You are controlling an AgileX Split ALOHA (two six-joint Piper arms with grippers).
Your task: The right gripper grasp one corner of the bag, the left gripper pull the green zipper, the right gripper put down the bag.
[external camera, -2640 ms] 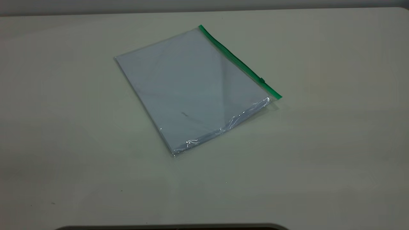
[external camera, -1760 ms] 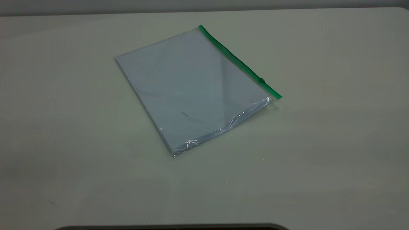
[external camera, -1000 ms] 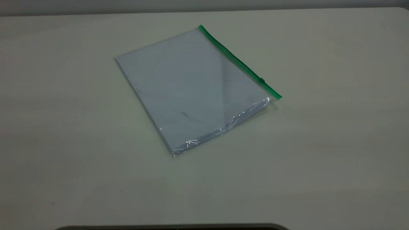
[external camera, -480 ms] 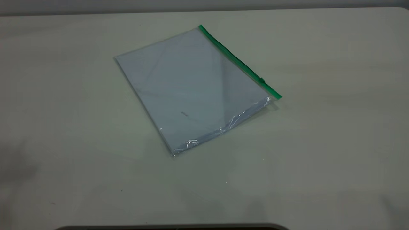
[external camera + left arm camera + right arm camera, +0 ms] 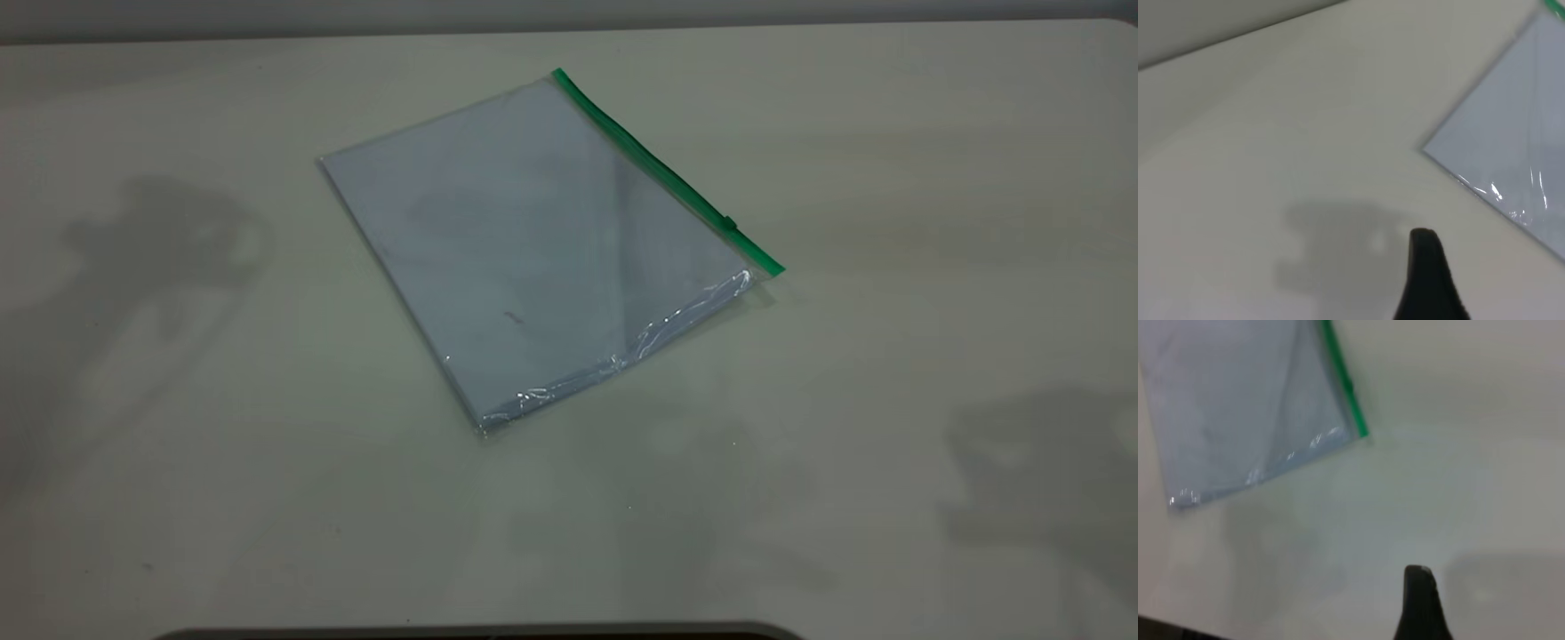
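No readable text, label, brand, number or sign anywhere; only a tiny illegible dark mark on the bag.

Pale matte table, soft shadows, grey wall behind

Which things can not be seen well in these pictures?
- Left claw: left wrist view shows one black tip, rest cut by the edge; open or shut unknown.
- Right claw: same in right wrist view.
- Both arms: outside exterior view, only shadows.
- Flat clear plastic bag with green zipper strip: contents blurred.
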